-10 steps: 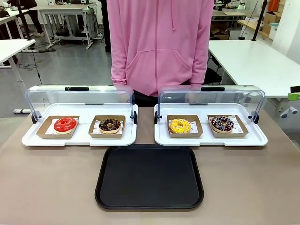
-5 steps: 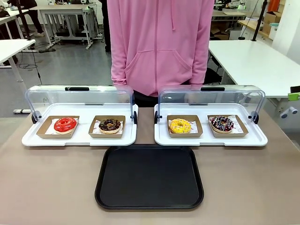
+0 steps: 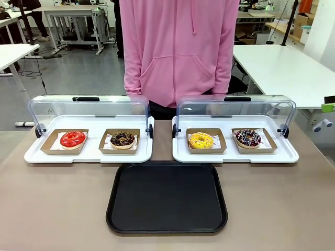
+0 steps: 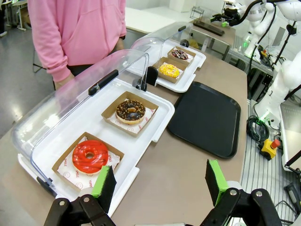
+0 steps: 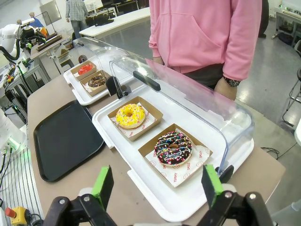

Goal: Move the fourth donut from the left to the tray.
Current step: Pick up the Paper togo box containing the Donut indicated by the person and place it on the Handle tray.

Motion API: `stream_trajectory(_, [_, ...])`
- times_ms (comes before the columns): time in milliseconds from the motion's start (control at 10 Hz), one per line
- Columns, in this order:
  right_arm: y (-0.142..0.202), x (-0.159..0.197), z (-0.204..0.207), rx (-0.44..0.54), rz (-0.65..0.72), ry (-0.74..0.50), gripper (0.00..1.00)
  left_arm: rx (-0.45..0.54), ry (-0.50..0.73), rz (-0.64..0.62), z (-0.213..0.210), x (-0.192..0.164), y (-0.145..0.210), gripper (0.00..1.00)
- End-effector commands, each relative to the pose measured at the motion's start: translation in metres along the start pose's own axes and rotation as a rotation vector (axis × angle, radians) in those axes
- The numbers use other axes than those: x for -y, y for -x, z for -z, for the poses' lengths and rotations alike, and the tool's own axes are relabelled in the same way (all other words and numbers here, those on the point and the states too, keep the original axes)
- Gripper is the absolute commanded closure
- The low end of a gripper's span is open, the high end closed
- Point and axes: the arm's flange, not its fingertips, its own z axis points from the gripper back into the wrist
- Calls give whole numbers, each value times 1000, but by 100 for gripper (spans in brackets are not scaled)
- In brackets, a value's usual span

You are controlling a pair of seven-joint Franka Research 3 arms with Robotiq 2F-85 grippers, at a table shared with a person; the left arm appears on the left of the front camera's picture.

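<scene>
Left wrist cam: my left gripper (image 4: 159,181) hangs wide open with nothing between the pads, above the table (image 4: 188,174) near a corner of the left white tray (image 4: 141,162). The front cam gives the whole row in one go. That tray holds the red donut (image 3: 73,139) and then the crumb donut (image 3: 123,139), with the left lid (image 3: 86,107) rolled back behind them. The black tray (image 3: 166,198) lies in the middle, nearer my side, just in front of both white trays. The right white tray (image 3: 235,157) has the yellow donut (image 3: 201,140), then the fourth donut (image 3: 248,138) at its right end in its cardboard holder (image 3: 269,145), with the right lid (image 3: 235,107) rolled back too. The right wrist cam adds what the front one can't: coloured sprinkles over the drizzle, plus a person's hand (image 5: 225,88) with a watch behind the lid. My right gripper (image 5: 157,184) is also spread open and empty, hovering by that tray's near edge, apart from the fourth donut.
</scene>
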Motion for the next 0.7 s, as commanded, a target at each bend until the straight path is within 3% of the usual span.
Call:
stream_trajectory(0, [-2, 4, 1, 33, -30, 2, 0, 4, 9, 24, -2, -1, 1, 0])
stream_trajectory(600, [-2, 4, 1, 33, -30, 2, 0, 4, 9, 24, -2, -1, 1, 0])
